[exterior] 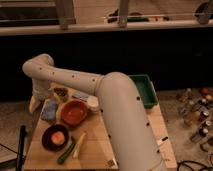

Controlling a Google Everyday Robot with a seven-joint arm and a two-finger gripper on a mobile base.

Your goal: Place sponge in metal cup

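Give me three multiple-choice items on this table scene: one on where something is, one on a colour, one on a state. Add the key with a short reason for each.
1. Where is the sponge?
A. In the green bin
B. On the table, left of the orange bowl
C. Inside the dark bowl

2. What colour is the bin at the table's far right?
A. Green
B. Red
C. White

3. What is the state of the metal cup?
A. Tipped on its side
B. Held up off the table
C. Upright on the table, no sponge in it

Key:
1 B: the sponge lies flat by the orange bowl, below the gripper at the table's left edge.
2 A: the bin's walls show green.
3 C: the cup stands behind the orange bowl with its mouth up, and the sponge is still on the table.
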